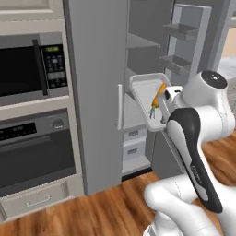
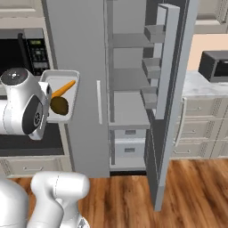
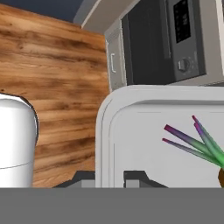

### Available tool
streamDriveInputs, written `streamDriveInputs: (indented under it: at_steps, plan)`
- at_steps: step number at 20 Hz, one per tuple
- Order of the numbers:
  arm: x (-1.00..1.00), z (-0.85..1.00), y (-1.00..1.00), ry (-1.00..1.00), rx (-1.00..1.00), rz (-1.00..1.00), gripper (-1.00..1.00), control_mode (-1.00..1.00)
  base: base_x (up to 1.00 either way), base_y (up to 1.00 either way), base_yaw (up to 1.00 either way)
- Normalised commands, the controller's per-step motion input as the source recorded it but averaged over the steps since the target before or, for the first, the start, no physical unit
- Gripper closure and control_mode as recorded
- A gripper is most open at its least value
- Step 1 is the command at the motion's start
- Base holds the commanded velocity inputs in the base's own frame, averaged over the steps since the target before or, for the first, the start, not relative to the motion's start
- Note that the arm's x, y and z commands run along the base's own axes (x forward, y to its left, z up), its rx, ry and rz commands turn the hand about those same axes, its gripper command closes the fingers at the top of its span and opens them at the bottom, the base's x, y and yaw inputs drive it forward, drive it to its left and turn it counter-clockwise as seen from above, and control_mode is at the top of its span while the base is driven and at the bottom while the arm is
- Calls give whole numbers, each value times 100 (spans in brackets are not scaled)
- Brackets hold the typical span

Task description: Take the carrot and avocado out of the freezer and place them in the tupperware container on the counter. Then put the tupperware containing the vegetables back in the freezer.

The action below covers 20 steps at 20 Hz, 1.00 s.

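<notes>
My gripper (image 3: 109, 178) is shut on the near wall of the tupperware container (image 3: 105, 127), one finger on each side of the rim. The pale tray (image 2: 67, 78) hangs in the air, tilted, in front of the freezer (image 2: 129, 111), whose door (image 2: 171, 89) stands wide open. Inside the tray lie the orange carrot (image 2: 63, 89) and, just below it, the dark avocado (image 2: 59, 105). From the left base view the tray (image 1: 144, 94) and carrot (image 1: 160, 94) sit level with a grey shelf (image 1: 138, 44). The carrot's green leaves (image 3: 197, 142) spread across the tray floor.
A black microwave (image 1: 27, 69) and oven (image 1: 32, 152) stand left of the freezer. Two white drawers (image 2: 127, 142) fill the freezer's bottom. The marble counter (image 2: 196, 84) with a dark appliance (image 2: 214, 65) lies beyond the open door. Wooden floor (image 1: 106, 207) runs below.
</notes>
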Motion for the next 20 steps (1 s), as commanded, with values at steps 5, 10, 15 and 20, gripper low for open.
streamDriveInputs:
  at_steps: [5, 10, 15, 20]
  plan:
    - [0, 0, 0, 0, 0, 0, 100, 100, 42, 0, 1]
    - [0, 0, 0, 0, 0, 0, 100, 100, 91, -9, 6]
    - [0, 0, 0, 0, 0, 0, 100, 100, 74, -11, 0]
    - [0, 0, 0, 0, 0, 0, 100, 100, 55, -49, 0]
